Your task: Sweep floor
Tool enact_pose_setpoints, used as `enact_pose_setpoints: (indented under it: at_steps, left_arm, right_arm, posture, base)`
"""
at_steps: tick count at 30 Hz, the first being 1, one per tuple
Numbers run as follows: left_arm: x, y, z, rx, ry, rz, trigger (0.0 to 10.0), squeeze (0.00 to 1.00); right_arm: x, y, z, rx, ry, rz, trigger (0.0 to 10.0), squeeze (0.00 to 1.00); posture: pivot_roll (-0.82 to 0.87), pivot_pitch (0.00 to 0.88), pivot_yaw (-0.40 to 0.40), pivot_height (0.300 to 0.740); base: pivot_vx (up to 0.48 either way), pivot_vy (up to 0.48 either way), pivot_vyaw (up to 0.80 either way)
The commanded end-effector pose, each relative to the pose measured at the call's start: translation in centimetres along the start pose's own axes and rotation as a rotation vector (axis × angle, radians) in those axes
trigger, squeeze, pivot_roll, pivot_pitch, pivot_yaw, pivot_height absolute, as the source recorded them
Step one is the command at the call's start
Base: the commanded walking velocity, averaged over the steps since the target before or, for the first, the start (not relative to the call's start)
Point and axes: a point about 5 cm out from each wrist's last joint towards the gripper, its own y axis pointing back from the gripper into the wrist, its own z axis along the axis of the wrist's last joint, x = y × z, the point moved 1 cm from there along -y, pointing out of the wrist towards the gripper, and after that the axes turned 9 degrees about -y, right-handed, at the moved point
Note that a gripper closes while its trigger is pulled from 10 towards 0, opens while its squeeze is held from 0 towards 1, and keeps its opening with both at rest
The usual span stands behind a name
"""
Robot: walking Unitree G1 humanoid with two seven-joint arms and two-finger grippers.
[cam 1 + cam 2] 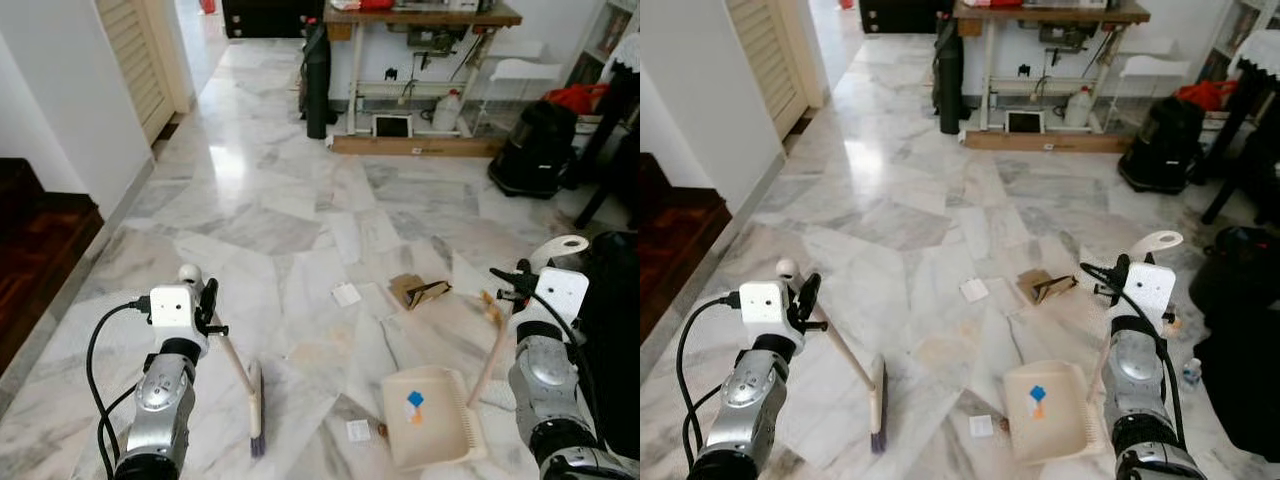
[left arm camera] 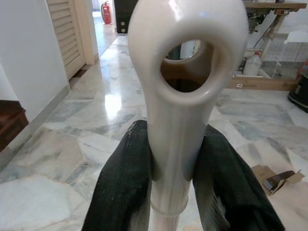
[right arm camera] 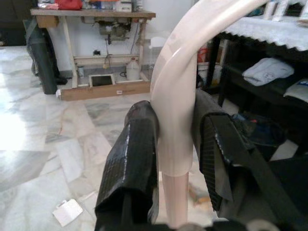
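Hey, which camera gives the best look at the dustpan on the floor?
The left eye view: the cream dustpan lies whole on the marble, with stickers inside and its handle rising toward the right gripper. The right eye view shows it too, slightly smaller. The right wrist view catches just its handle, clamped between the fingers.

A cream dustpan [image 1: 432, 418] with blue and orange stickers sits on grey-veined white marble floor [image 1: 290, 200].

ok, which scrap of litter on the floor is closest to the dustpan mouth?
The small brown scrap between the white paper square and the dustpan. The other white piece and the torn cardboard lie farther ahead.
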Motion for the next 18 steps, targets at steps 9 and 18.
enact_pose_setpoints:
  at_steps: [9,18]
  left_arm:
    - [0.38,-0.59,1.17,-0.047,-0.021,0.012,10.0,0.0]
    - [0.56,-0.61,1.2,-0.048,-0.027,0.016,10.0,0.0]
  right_arm:
    - [0.7,-0.46,0.74,-0.029,-0.053,0.004,10.0,0.0]
    - [1.03,-0.48,0.74,-0.028,-0.064,0.014,10.0,0.0]
  posture:
    - [-0.05,0.015,0.01,0.74]
    - [-0.04,0.012,0.009,0.74]
  base:
    - [0.402,0.0,0.0]
    - [0.412,0.0,0.0]
